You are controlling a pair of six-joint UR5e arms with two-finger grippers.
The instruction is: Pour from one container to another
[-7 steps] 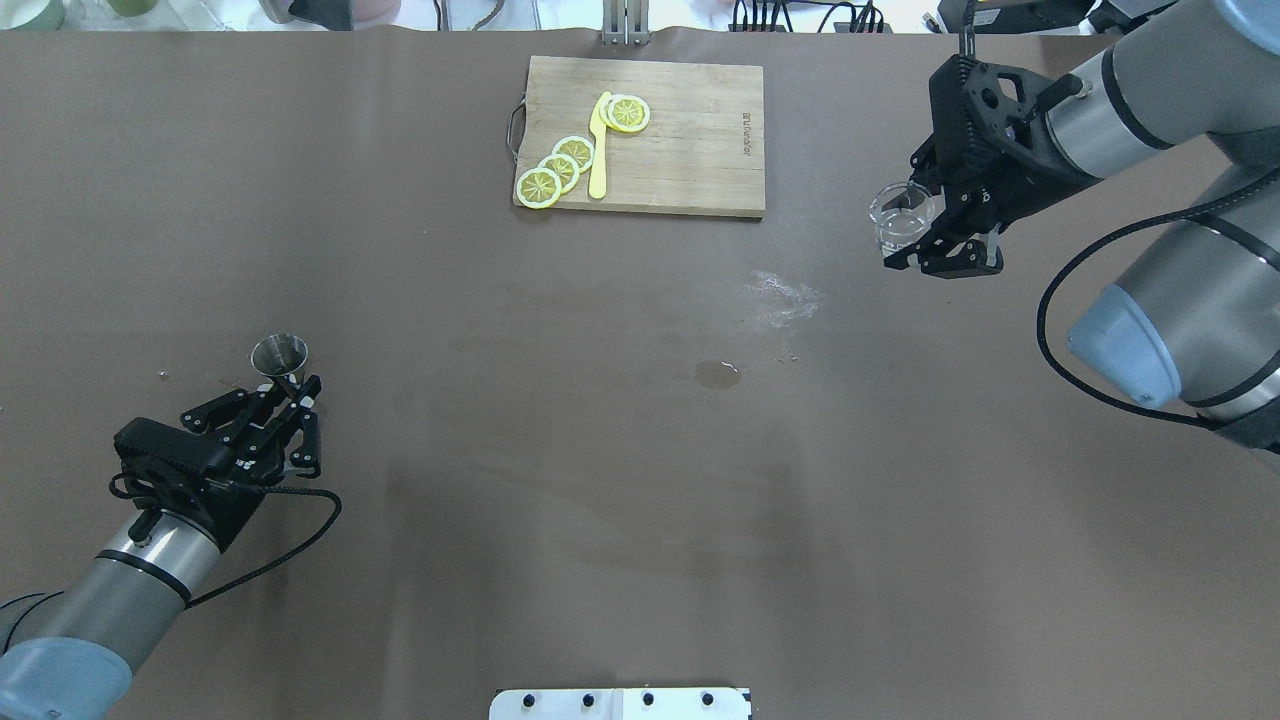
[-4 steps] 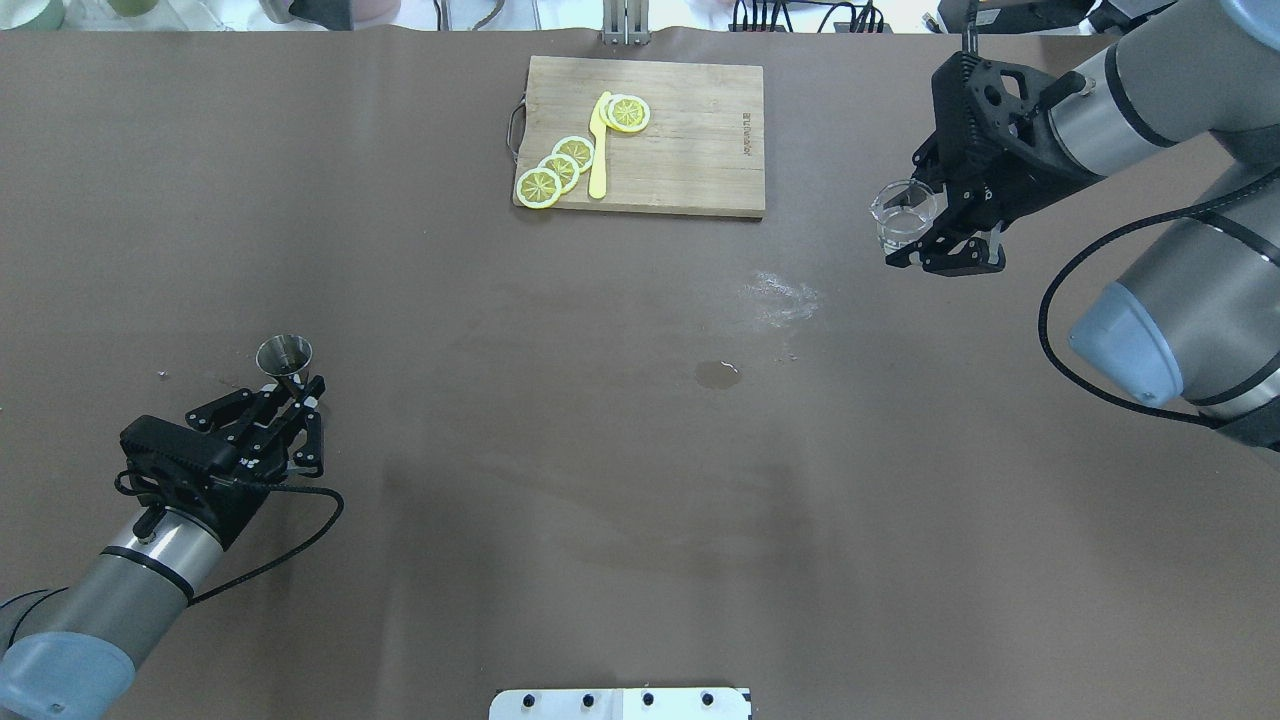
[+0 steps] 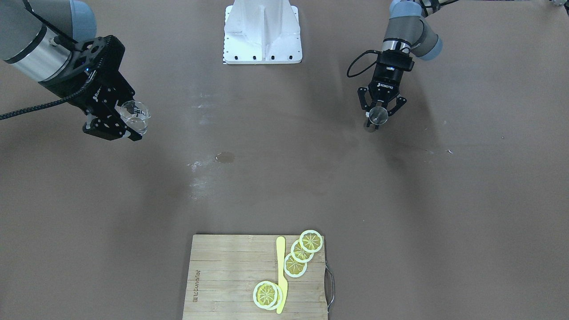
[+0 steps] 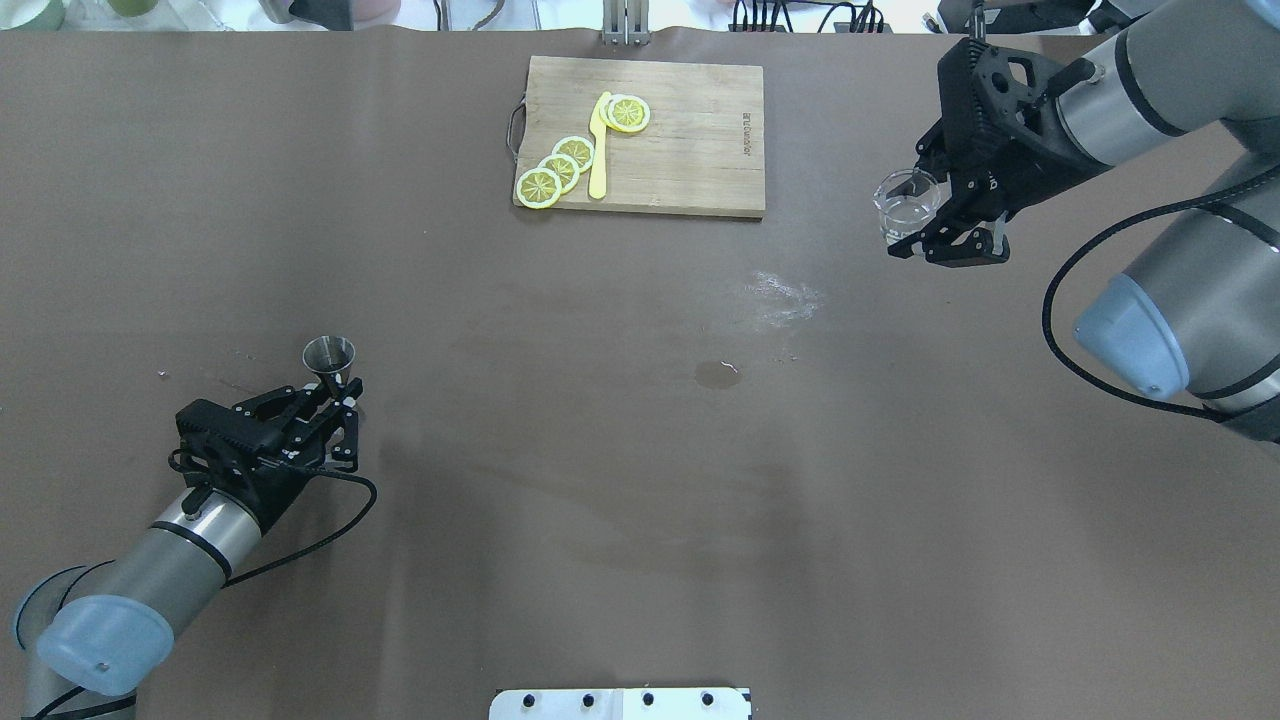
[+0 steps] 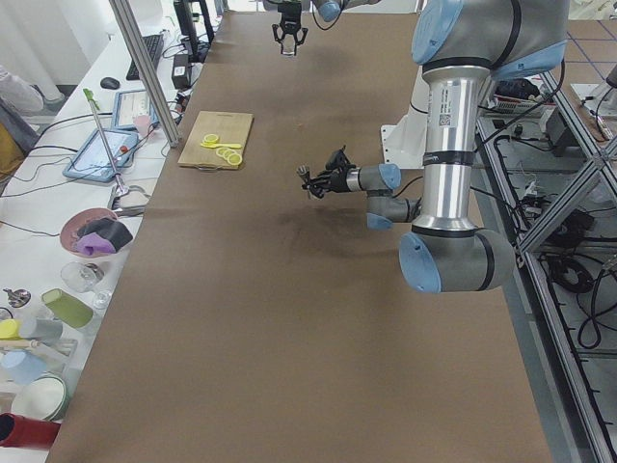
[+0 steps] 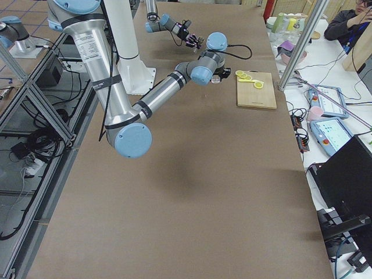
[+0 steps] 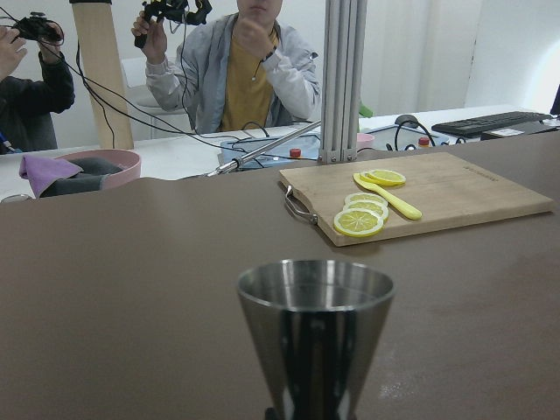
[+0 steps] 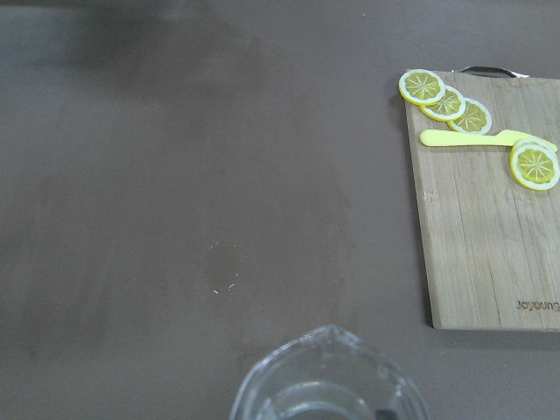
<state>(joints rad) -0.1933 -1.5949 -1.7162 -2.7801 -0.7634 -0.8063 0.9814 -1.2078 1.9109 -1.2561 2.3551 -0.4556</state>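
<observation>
The steel jigger (image 4: 329, 354) stands upright in my left gripper (image 4: 336, 388), which is shut on its narrow waist at the table's near left. Its open cone fills the lower middle of the left wrist view (image 7: 315, 337). The front view shows the jigger (image 3: 378, 114) from above, between the left gripper's fingers (image 3: 366, 103). My right gripper (image 4: 915, 215) is shut on the clear glass tumbler (image 4: 902, 200) and holds it above the table at the far right. The tumbler (image 3: 135, 114) is upright, and its rim (image 8: 328, 376) shows low in the right wrist view.
A wooden cutting board (image 4: 690, 150) with lemon slices (image 4: 560, 165) and a yellow knife (image 4: 598, 150) lies at the far middle. A small wet spot (image 4: 718, 373) and a white smear (image 4: 785, 295) mark the brown table between the arms. Operators sit beyond the far edge.
My left arm has carried the jigger to the right, toward the table's middle. The right gripper with the tumbler has shifted slightly farther back.
</observation>
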